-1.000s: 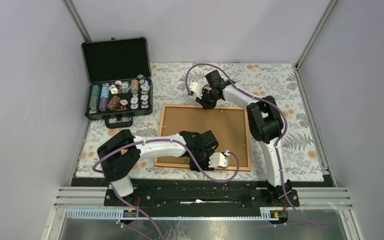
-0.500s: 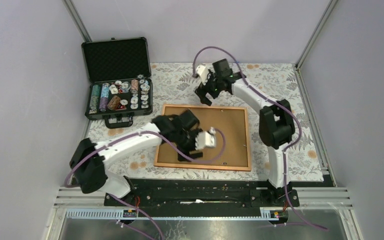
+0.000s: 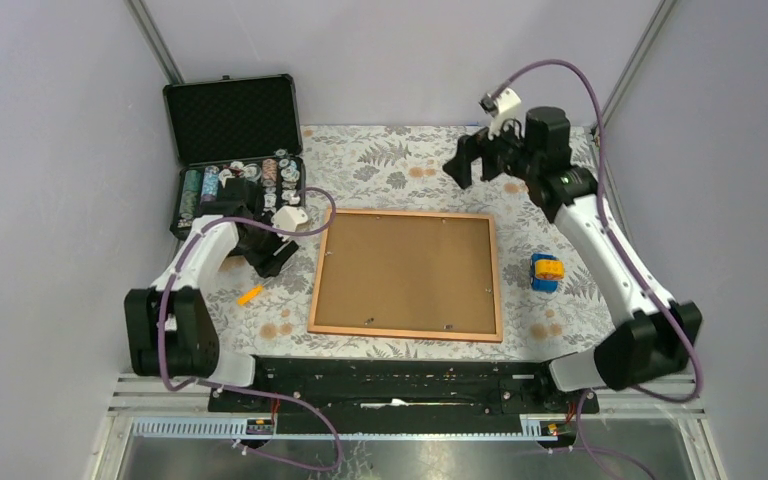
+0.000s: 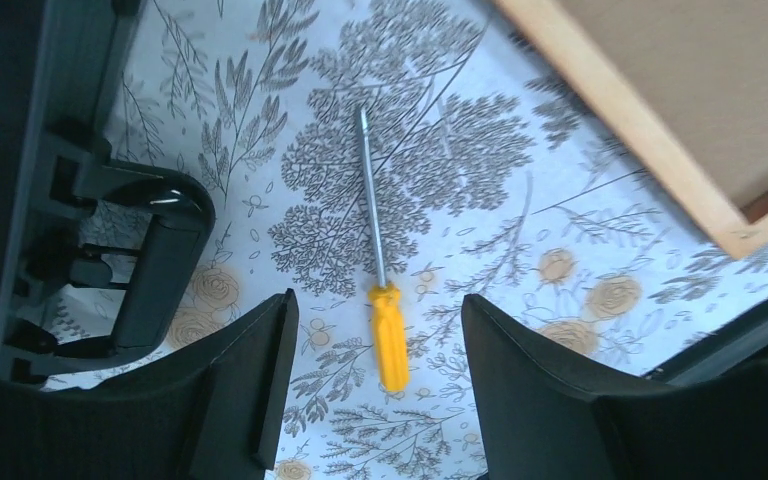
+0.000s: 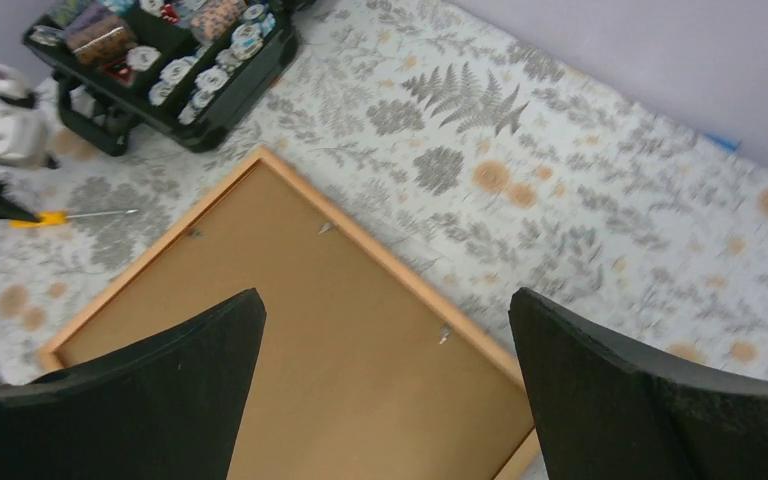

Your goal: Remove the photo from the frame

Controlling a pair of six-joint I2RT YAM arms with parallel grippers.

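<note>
The frame (image 3: 405,270) lies flat in the middle of the table (image 3: 400,160), back up; we see its brown board with an orange-red rim around it, and small metal clips (image 5: 444,333) along the inner edge; the photo itself does not show in any view. The frame's long sides run left to right, and no tool touches it.

Our left tool (image 4: 377,305) hangs over the flowered cloth to the left of the frame, its fingers (image 4: 245,390) standing well apart with nothing between them; straight below lies a screwdriver (image 4: 392,350), yellow handle nearest the tool and thin shaft pointing away, flat on the cloth and free of both fingers. A corner of the frame shows at the upper right of that wrist view, apart from the screwdriver.

Our right tool (image 5: 385,305) is raised high over the far right part of the table, beyond the frame's far edge; its jaws gape wide and hold nothing.

At the far left corner stands an open black case (image 3: 230,118), foam-lined lid up, with rows of chips (image 3: 240,190) in its tray. A small blue and yellow thing (image 3: 546,272) sits on the cloth just right of the frame; we cannot tell what it is.
</note>
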